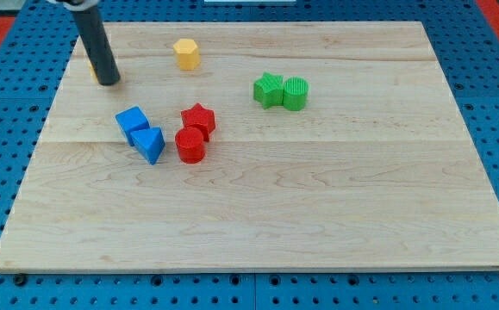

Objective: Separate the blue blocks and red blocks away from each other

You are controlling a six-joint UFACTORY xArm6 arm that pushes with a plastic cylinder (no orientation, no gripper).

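My tip (107,81) is resting on the pale wooden counter (318,224) at the view's upper left, holding nothing, right by a partly hidden yellow block. Rightward, the blue cube (132,121) and blue wedge (150,144) are touching; just beside them the red star (198,119) and upright red cylinder (190,145) are sitting.

A pale wooden board (318,215) carries a blue cube (132,122) touching a blue wedge (149,144), a red star (198,120) against a red cylinder (190,145), a yellow hexagonal block (186,53), and a green star (268,89) beside a green cylinder (295,93).
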